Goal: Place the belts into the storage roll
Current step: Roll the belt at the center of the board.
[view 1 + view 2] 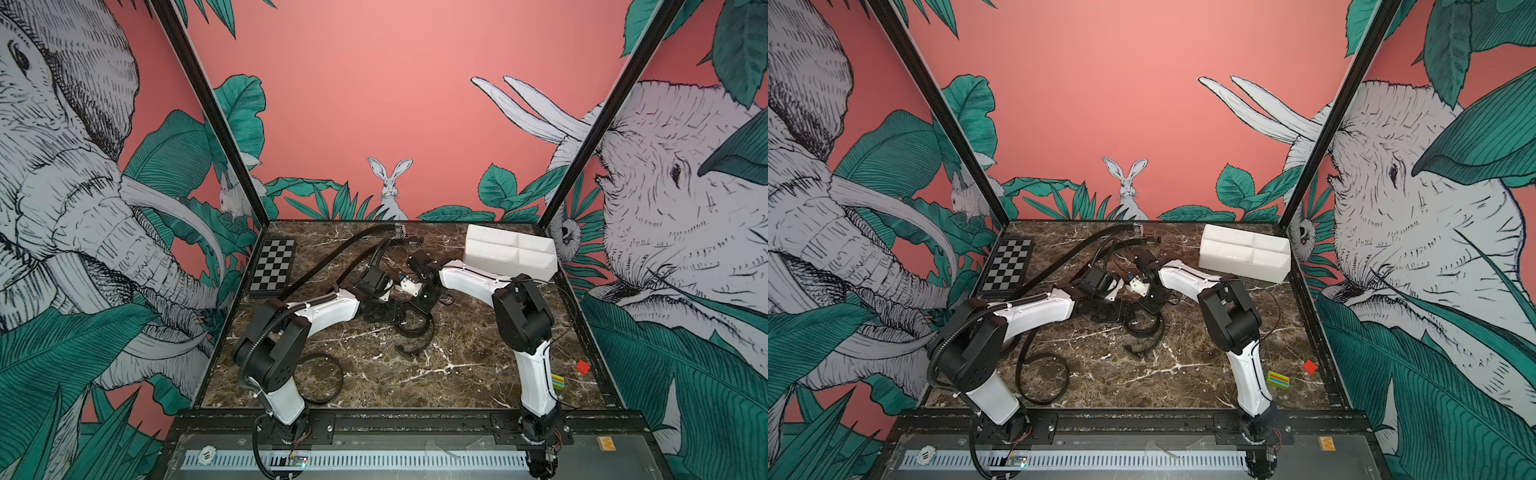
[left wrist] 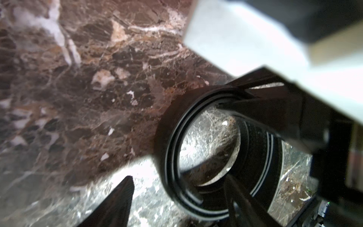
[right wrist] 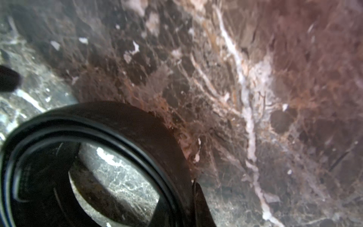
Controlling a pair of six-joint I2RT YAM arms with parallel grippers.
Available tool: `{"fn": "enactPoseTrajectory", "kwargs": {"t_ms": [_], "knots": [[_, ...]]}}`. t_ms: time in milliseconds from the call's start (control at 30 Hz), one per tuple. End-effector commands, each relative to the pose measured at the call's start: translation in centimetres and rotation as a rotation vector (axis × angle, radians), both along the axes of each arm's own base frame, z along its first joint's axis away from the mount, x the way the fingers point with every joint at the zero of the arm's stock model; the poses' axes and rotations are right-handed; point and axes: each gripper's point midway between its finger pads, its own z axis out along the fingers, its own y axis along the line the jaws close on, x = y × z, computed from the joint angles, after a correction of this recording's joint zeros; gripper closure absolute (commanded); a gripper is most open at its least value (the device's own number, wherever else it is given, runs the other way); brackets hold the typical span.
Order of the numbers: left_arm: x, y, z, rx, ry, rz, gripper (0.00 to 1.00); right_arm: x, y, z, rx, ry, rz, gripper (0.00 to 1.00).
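A black belt stands coiled on edge on the marble near mid-table. My right gripper is shut on the coil's wall, one finger pressed on its outside. My left gripper is open, its fingers straddling the same coil. A second belt loops by the left arm's base. A third belt lies stretched toward the back. The storage roll, a white divided tray, sits at the back right with nothing visible in it.
A checkered board lies at the back left. A ribbed cable hose runs to the left wrist. A red block and a striped green block sit near the right arm's base.
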Motion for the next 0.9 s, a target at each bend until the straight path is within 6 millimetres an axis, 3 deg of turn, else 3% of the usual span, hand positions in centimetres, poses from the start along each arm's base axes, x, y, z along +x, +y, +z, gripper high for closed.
{"fn": "enactPoseTrajectory", "kwargs": {"t_ms": [0, 233, 433, 667, 800, 867], "knots": [[1.0, -0.5, -0.5, -0.008, 0.000, 0.027, 0.30, -0.1, 0.7, -0.4, 0.012, -0.005, 0.026, 1.00], [1.8, -0.3, -2.3, 0.072, -0.007, 0.050, 0.51, -0.5, 0.9, -0.9, 0.012, 0.011, 0.036, 1.00], [2.4, -1.1, -2.4, 0.079, -0.030, 0.047, 0.54, -0.7, 1.1, -1.1, 0.016, 0.017, 0.048, 1.00], [1.9, -1.4, -3.1, 0.160, -0.049, 0.024, 0.88, -0.7, 1.4, -0.8, 0.025, 0.044, 0.011, 1.00], [1.6, -1.1, -3.1, 0.218, -0.077, 0.027, 1.00, -0.9, 1.4, -0.3, 0.040, 0.071, -0.038, 1.00], [1.6, -0.8, -2.9, 0.247, -0.104, 0.033, 1.00, -1.0, 1.5, 0.0, 0.056, 0.082, -0.069, 0.88]]}}
